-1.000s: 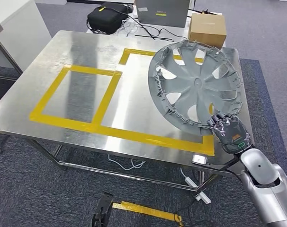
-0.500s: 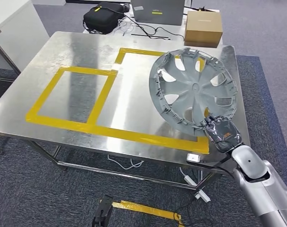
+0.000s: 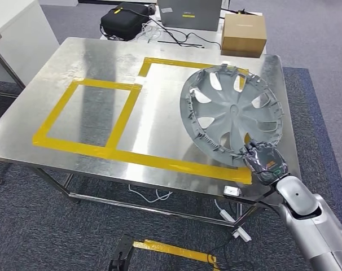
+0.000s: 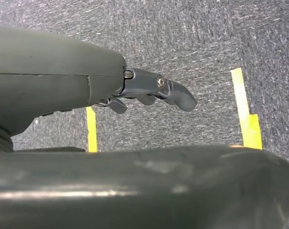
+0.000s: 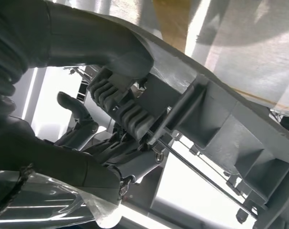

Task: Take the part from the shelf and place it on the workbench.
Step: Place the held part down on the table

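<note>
The part is a grey plastic wheel cover (image 3: 231, 110), inner side up, tilted low over the right end of the steel workbench (image 3: 97, 62), across the right edge of the right yellow-taped square (image 3: 161, 164). My right hand (image 3: 265, 161) grips its near rim at the table's front right corner. The right wrist view shows the thumb (image 5: 99, 43) on the cover's rim (image 5: 215, 119) and the fingers (image 5: 99, 143) beneath it. In the left wrist view my left hand (image 4: 150, 93) hangs over grey carpet, fingers loosely extended, holding nothing.
A second yellow-taped square (image 3: 86, 116) marks the workbench's left half. Behind the table stand a cardboard box (image 3: 243, 34), a black bag (image 3: 125, 20) and a grey case (image 3: 188, 12) with cables. A white cabinet (image 3: 20, 34) stands at the left. Yellow tape (image 3: 173, 250) marks the floor.
The wheel cover has come down and flattened toward the table surface, my right hand lowering with it. The camera shifted slightly.
</note>
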You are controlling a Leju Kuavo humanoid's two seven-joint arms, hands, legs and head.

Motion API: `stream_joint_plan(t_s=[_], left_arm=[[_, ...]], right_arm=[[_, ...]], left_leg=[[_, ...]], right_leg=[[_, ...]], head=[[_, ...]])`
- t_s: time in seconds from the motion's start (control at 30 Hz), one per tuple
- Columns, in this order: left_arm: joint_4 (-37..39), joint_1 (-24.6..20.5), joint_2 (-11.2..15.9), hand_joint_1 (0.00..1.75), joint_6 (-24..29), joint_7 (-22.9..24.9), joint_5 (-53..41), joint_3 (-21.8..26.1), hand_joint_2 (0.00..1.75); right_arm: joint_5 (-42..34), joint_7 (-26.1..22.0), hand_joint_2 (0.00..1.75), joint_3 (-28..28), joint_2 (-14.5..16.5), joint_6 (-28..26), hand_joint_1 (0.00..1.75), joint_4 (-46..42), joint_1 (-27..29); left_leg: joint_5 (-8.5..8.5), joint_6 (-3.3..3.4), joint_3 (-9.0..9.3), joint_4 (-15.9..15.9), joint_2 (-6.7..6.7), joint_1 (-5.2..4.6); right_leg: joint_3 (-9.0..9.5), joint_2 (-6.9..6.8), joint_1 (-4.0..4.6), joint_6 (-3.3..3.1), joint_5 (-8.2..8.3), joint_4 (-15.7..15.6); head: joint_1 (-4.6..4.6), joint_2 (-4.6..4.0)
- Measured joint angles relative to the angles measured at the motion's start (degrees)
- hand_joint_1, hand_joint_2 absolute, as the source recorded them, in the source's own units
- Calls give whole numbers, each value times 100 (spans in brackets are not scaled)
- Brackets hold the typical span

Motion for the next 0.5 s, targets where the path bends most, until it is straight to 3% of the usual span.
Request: stream_joint_plan(t_s=[0.03, 0.17, 0.5], left_arm=[[0, -1, -1, 0, -8, -4, -3, -1, 175], [0, -13, -9, 0, -20, -7, -45, -24, 0], [0, -10, -10, 0, -16, 16, -1, -34, 0]], right_arm=[[9, -20, 0, 1, -1, -25, 0, 2, -3], [50, -74, 0, 6, -4, -102, 0, 3, -24], [213, 41, 0, 8, -40, -169, 0, 8, -34]], left_leg=[[-1, 1, 0, 0, 0, 0], [-3, 3, 2, 1, 1, 0], [-2, 3, 12, 1, 2, 0]], right_leg=[[0, 1, 0, 0, 0, 0], [1, 1, 0, 0, 0, -1], [10, 1, 1, 0, 0, -1]], head=[[0, 0], [0, 0], [0, 0]])
